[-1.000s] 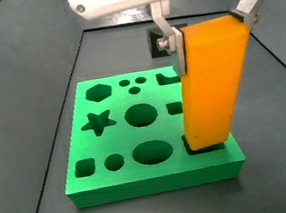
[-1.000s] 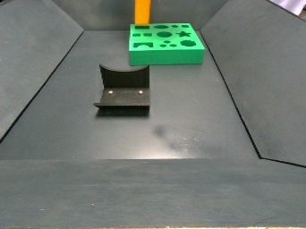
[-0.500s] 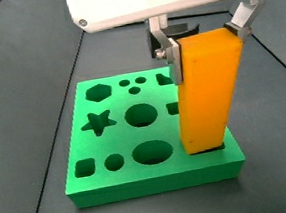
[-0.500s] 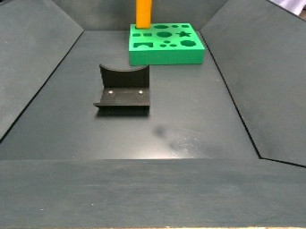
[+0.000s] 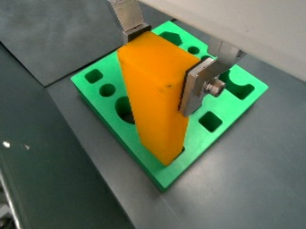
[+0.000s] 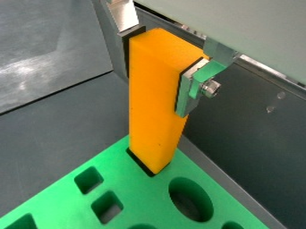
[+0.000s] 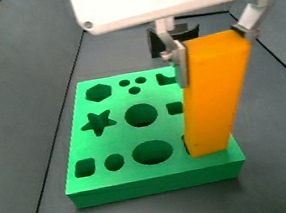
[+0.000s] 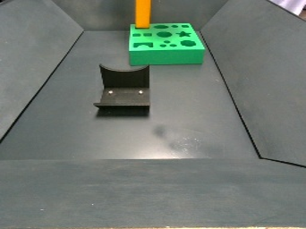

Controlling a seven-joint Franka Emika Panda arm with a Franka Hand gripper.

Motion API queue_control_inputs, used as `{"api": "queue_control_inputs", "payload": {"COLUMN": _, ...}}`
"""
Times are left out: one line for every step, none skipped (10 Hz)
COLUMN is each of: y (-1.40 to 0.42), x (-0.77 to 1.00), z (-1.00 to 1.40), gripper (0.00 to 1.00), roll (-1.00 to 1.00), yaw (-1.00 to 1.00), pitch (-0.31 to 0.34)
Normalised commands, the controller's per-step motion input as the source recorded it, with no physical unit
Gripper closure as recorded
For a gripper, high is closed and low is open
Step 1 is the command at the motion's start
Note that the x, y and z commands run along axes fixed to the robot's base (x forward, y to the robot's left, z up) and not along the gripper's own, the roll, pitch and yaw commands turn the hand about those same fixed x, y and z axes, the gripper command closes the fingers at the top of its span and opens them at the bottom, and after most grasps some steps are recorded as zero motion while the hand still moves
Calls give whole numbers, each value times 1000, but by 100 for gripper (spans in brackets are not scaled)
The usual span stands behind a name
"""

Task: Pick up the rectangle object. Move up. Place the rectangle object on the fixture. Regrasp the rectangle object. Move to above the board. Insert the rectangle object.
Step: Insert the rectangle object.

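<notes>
The gripper (image 7: 207,30) hung over the near corner of the board (image 7: 117,143), its fingers (image 5: 199,85) clenched on the upper end of the rectangle object (image 7: 216,93). The block stood upright below the fingers, its lower end just at the mouth of an oblong cut-out at the board's corner (image 6: 152,165), close to two outer edges of the slab. In both wrist views the silver plates pressed flat on opposite faces. Away from the fingers, the fixture (image 8: 123,89) sat on the dark desk (image 8: 167,134), well apart from the board, with open floor around it and sloping walls at the sides.
</notes>
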Motion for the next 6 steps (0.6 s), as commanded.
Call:
{"api": "queue_control_inputs", "payload": {"y": -60, "x": 149, "z": -183, "gripper": 100, "roll": 171, "yaw": 0, "pitch": 0}}
{"api": "queue_control_inputs", "payload": {"y": 0, "x": 0, "z": -103, "gripper": 100, "roll": 210, "yaw": 0, "pitch": 0}}
{"api": "queue_control_inputs", "payload": {"y": 86, "x": 0, "z": 0, "gripper": 100, "roll": 189, "yaw": 0, "pitch": 0}}
{"api": "queue_control_inputs", "payload": {"y": 154, "x": 0, "z": 0, "gripper": 100, "roll": 146, "yaw": 0, "pitch": 0}}
{"api": "queue_control_inputs", "payload": {"y": 163, "x": 0, "z": 0, "gripper": 100, "roll": 130, "yaw": 0, "pitch": 0}}
{"api": "queue_control_inputs", "payload": {"y": 160, "x": -37, "z": 0, "gripper": 100, "roll": 116, "yaw": -9, "pitch": 0}}
